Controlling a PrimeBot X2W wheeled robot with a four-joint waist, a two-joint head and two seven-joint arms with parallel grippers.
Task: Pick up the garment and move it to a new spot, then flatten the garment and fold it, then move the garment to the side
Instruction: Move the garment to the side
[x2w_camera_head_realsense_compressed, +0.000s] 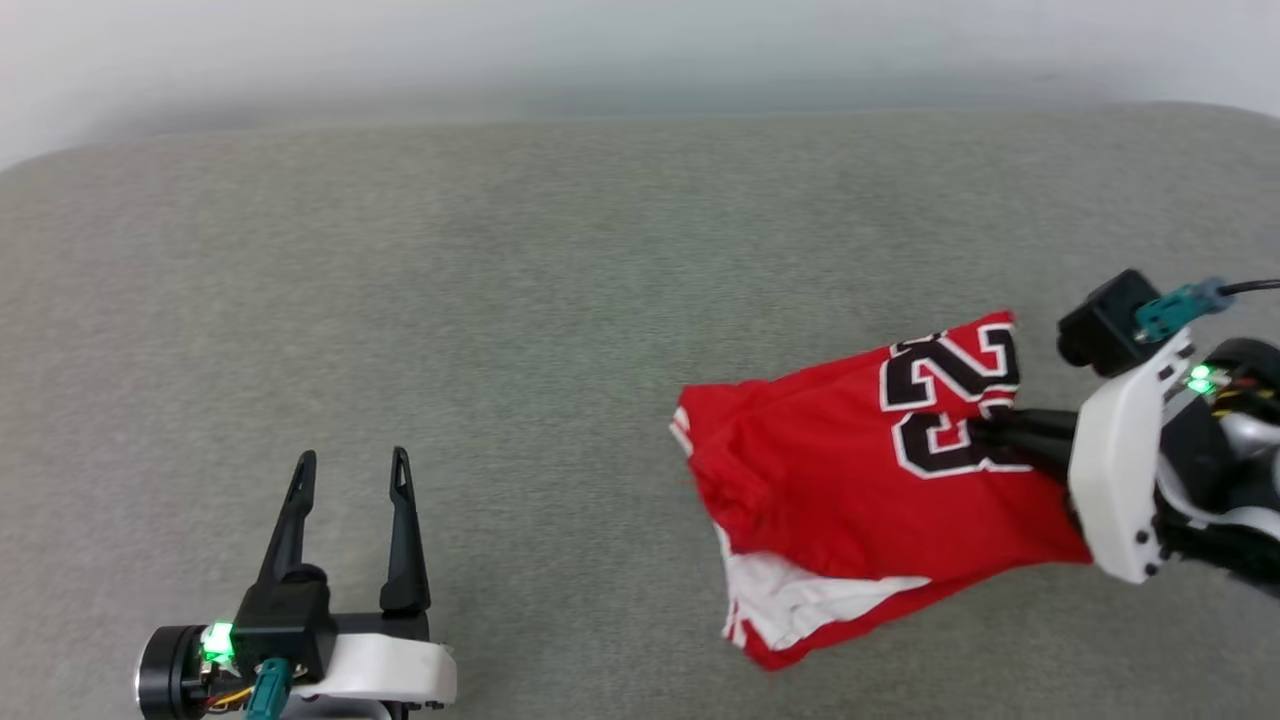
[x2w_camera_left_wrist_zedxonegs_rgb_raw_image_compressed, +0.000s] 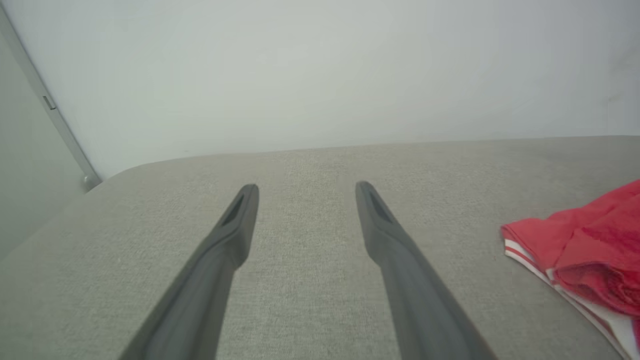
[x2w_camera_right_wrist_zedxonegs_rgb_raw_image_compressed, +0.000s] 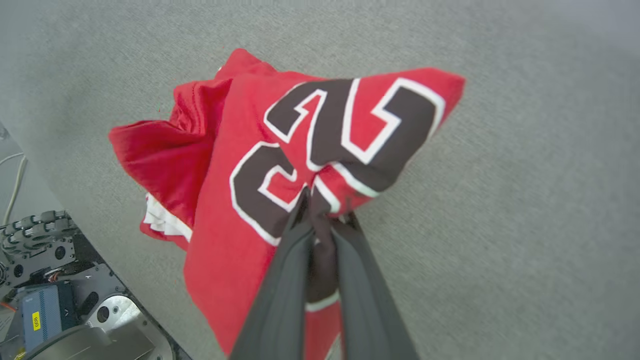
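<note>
Right gripper (x2w_camera_right_wrist_zedxonegs_rgb_raw_image_compressed: 320, 210) is clamped tight on a bunched fold of the shirt (x2w_camera_head_realsense_compressed: 830, 490) at its printed number. The shirt is folded into a compact bundle and looks partly lifted at the right side of the grey surface (x2w_camera_head_realsense_compressed: 500, 300). Left gripper (x2w_camera_head_realsense_compressed: 350, 465) is spread wide and empty over the surface's near left. Flattening and folding are done; moving aside is under way.

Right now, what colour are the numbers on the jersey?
Black numbers, outlined white; clearest in the right wrist view.

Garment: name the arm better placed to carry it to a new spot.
Right. The right gripper is shut on the garment at its printed number. The left gripper stands open over the grey surface, apart from it.
</note>
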